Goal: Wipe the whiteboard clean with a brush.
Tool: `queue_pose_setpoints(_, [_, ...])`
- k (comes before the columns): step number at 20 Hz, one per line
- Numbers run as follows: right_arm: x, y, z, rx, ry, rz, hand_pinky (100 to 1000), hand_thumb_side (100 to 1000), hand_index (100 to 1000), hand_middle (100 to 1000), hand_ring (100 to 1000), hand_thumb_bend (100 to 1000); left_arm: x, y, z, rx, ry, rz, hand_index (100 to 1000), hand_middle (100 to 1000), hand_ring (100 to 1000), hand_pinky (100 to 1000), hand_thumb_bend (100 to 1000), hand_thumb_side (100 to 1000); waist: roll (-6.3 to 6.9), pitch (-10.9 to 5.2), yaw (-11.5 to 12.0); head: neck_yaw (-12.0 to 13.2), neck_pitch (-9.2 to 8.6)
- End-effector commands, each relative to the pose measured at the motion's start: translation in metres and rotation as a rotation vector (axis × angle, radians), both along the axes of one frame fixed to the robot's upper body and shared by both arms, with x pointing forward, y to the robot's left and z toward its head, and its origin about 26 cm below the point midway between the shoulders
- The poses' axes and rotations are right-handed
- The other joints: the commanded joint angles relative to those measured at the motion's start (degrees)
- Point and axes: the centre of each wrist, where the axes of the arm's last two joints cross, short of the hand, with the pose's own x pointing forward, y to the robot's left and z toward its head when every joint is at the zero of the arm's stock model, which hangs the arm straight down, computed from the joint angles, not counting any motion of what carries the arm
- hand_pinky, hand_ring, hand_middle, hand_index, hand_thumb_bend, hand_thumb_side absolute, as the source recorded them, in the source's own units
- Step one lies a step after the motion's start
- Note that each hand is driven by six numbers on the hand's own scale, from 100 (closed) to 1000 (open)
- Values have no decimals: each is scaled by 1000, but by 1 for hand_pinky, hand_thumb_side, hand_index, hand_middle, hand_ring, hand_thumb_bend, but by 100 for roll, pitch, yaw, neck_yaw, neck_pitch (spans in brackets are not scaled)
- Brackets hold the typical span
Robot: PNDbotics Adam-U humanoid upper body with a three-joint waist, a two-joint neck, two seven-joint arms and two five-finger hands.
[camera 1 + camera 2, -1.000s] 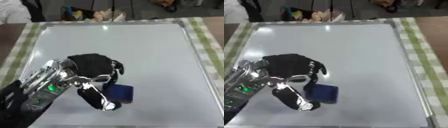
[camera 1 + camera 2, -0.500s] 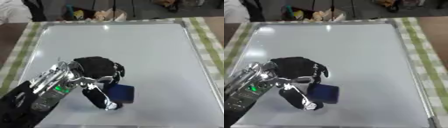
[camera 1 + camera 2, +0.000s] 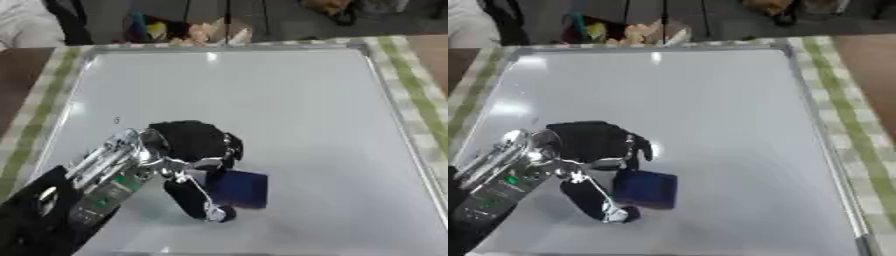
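Gripping: left hand (image 3: 188, 150) is curling fingers and thumb round blue brush (image 3: 239, 189) | resting on whiteboard (image 3: 289, 110), lower middle

Only one arm shows, entering from the lower left. Left hand (image 3: 194, 150): matte black shell over the back, rounded and blocky, dark fingers (image 3: 229, 149) along its far edge. Thumb (image 3: 199, 199) is black, long, with a shiny silver strip down its side and a rounded dark tip. Wrist (image 3: 133, 150) is polished silver metal, ribbed, reflective. Forearm (image 3: 103, 187) behind it is silver-grey with a small green light or marking on its side, then widens into a black casing (image 3: 39, 215) at the lower corner.
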Motion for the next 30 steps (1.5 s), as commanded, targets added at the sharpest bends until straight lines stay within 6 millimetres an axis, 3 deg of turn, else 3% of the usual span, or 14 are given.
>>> queue_pose_setpoints(1, [-2, -1, 8, -12, -24, 2, 800, 941, 818, 570, 752, 100, 2, 1, 1, -15, -32, -6, 369, 784, 751, 524, 393, 559, -14, -104, -16, -12, -76])
queue_pose_setpoints(16, [-2, 0, 8, -13, -25, 4, 800, 944, 819, 567, 752, 100, 18, 1, -19, -65, -44, -20, 350, 736, 727, 486, 352, 530, -18, -77, -16, -37, -127])
queue_pose_setpoints(30, [-2, 2, 7, -17, -22, 7, 800, 945, 819, 564, 751, 100, 18, 0, -22, -89, -65, -54, 318, 679, 698, 443, 358, 505, -39, -73, 2, -45, -133])
